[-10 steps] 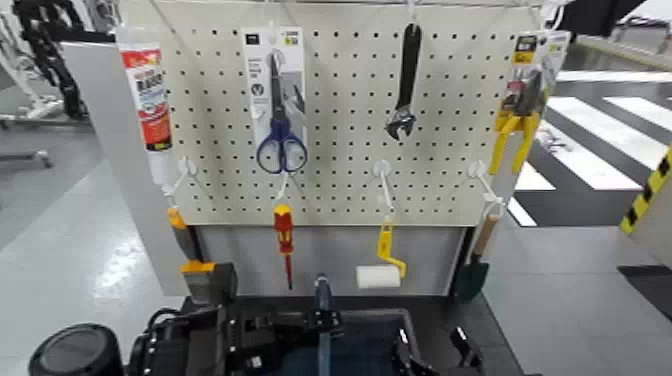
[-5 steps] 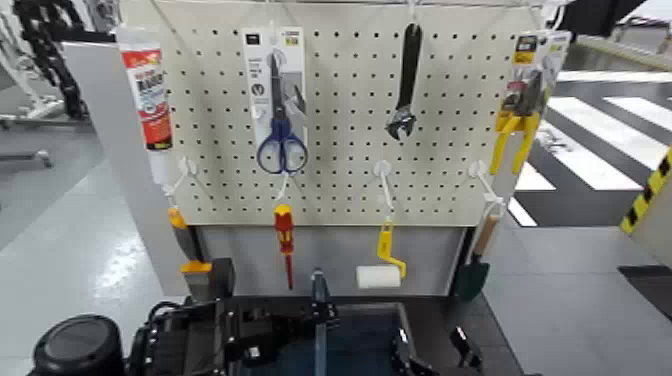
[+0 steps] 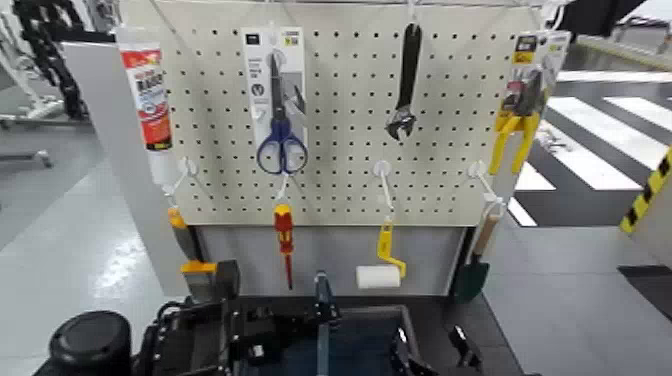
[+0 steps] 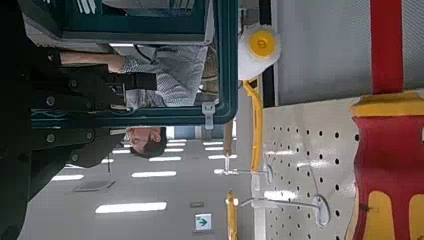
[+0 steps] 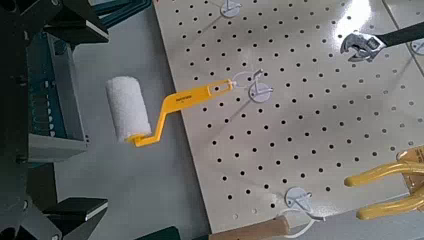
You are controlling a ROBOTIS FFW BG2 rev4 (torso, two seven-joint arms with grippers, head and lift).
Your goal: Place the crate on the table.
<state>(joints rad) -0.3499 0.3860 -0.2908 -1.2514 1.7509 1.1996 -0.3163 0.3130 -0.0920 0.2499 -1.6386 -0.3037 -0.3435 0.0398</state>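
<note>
head view: the dark blue crate [image 3: 345,345] sits low at the near edge, its upright blue handle bar [image 3: 323,300] rising at centre, just in front of the cream pegboard [image 3: 340,110] hung with scissors [image 3: 279,110], a wrench [image 3: 405,85] and a paint roller [image 3: 379,270]. the left gripper [image 3: 245,335] is against the crate's left side, the right gripper [image 3: 425,355] at its right; whether either claw grips cannot be told

left wrist view: the crate's teal-blue frame shows beside dark gripper parts

right wrist view: the crate's ribbed wall [image 5: 55,95] lies just beside the white roller [image 5: 128,108]
</note>
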